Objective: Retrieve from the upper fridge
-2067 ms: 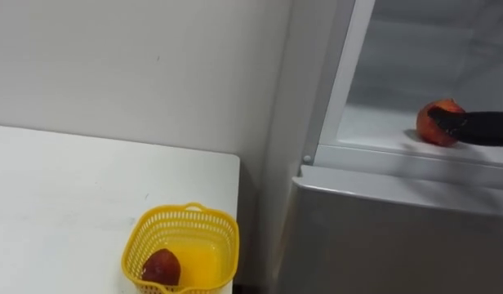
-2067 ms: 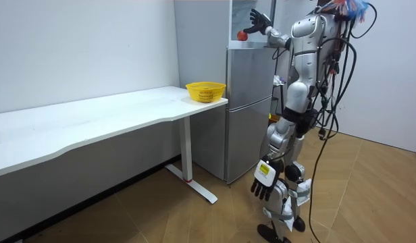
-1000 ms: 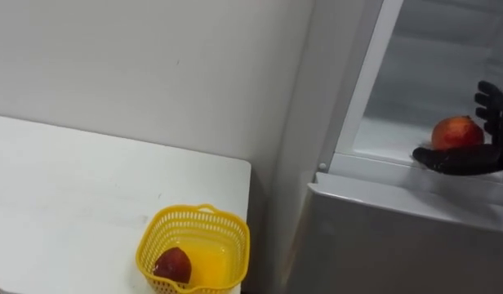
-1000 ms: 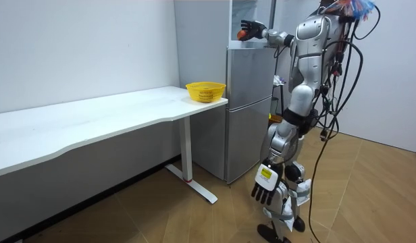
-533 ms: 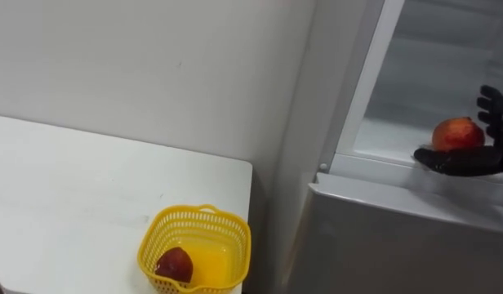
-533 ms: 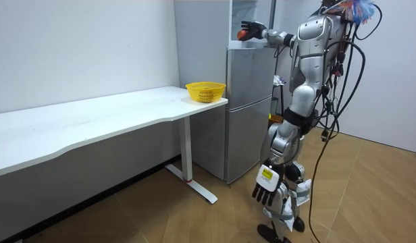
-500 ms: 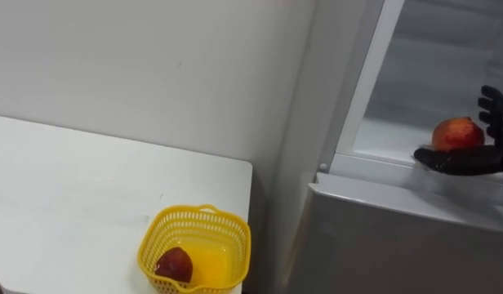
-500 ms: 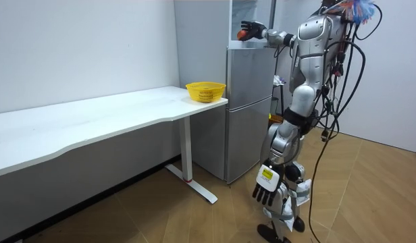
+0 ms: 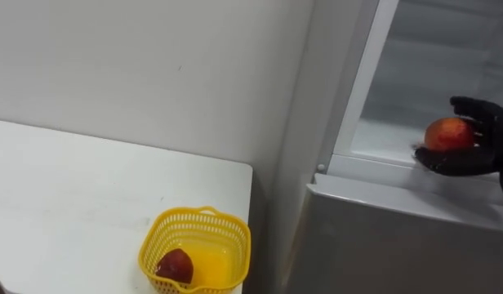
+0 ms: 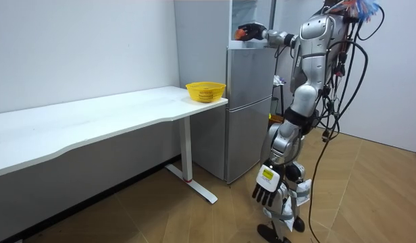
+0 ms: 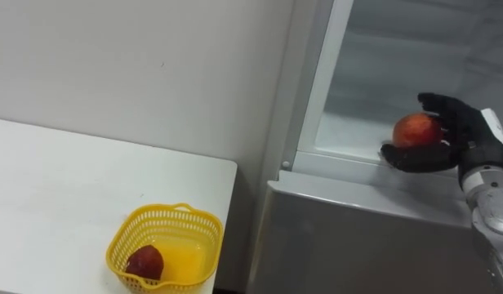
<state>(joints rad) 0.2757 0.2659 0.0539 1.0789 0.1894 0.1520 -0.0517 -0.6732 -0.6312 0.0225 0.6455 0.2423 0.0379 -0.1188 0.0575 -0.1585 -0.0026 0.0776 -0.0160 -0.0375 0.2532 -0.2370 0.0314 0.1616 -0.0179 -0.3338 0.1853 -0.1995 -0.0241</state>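
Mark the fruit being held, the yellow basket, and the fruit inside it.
held fruit [image 11: 413, 129]: right eye view, on its red front.
yellow basket [image 9: 241, 245]: left eye view, on its right wall.
fruit in basket [image 9: 174, 265]: left eye view, on its top.

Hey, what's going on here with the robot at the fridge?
The robot stands in front of the fridge with its right hand raised to the open upper compartment, fingers curled round a red fruit at the front edge of the shelf. Its left hand hangs open by its leg. On the white table beside the fridge sits a yellow basket with another red fruit already in it.
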